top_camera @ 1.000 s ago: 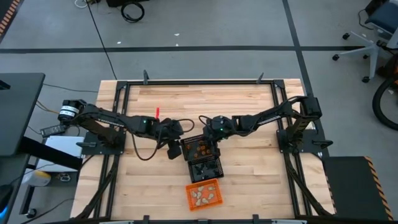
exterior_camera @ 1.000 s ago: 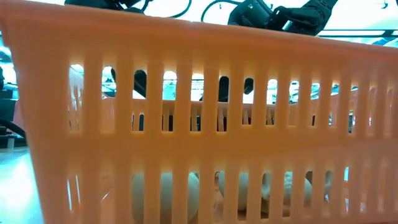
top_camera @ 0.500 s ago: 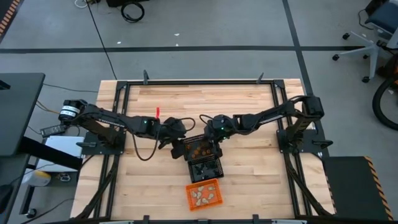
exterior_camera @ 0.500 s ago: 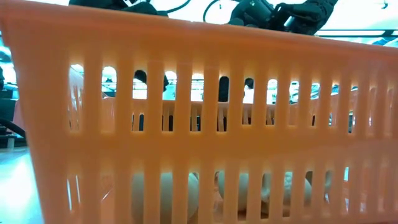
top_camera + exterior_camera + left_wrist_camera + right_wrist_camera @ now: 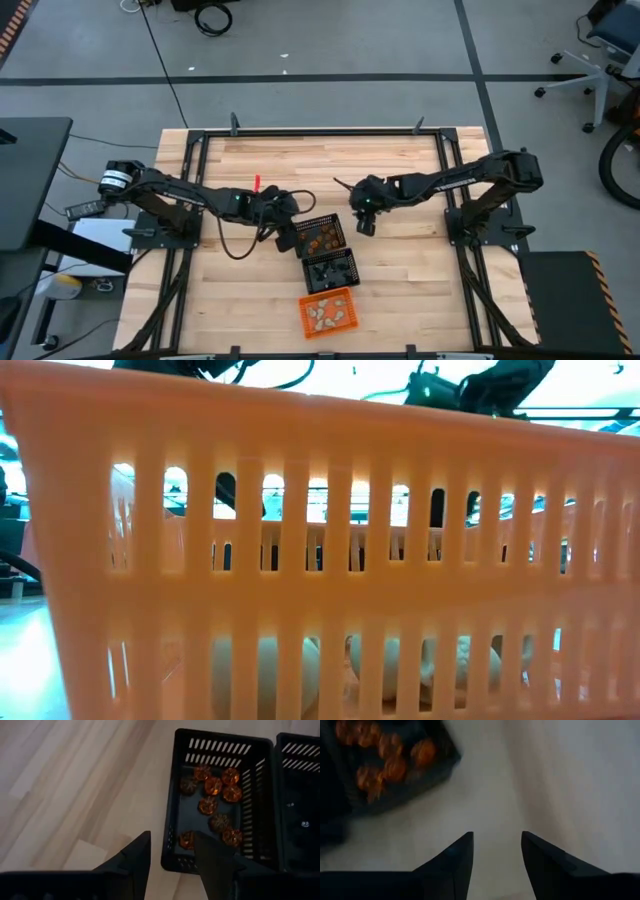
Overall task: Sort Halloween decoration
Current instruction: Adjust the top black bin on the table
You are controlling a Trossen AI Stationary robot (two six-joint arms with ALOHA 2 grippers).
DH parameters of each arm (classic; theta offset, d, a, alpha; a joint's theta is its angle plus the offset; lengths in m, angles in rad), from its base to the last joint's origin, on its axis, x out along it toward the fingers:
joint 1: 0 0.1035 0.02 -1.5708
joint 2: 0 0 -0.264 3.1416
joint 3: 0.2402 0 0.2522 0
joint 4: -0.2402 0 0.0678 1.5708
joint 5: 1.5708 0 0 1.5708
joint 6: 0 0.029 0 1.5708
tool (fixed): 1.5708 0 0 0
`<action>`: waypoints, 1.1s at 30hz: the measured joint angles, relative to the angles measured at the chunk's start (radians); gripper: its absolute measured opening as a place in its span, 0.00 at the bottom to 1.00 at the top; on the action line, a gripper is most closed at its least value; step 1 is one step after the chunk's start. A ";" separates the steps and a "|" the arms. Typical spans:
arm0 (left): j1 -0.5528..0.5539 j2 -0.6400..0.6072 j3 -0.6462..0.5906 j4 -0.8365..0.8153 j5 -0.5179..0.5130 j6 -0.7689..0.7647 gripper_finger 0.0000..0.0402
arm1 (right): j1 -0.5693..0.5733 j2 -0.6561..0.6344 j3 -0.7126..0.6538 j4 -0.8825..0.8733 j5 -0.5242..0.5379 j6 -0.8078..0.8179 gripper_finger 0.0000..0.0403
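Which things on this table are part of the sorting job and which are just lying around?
Job:
- orange trinkets in a black mesh basket
- second black mesh basket
- cream-white trinkets in the orange basket

Lying about:
- red object
- table

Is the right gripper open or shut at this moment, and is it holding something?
Open and empty: in its wrist view the right gripper shows two dark fingers apart, with only bare table between them.
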 joint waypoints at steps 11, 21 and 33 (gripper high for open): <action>-0.008 -0.013 0.001 -0.096 0.137 0.023 0.38 | -0.002 0.104 -0.045 0.259 -0.171 0.034 0.42; -0.092 -0.013 0.001 -0.256 0.180 0.021 0.38 | -0.002 0.186 -0.013 0.463 -0.197 0.043 0.42; -0.106 -0.013 0.001 -0.263 0.159 0.057 0.38 | -0.045 0.076 0.042 0.052 -0.179 0.034 0.42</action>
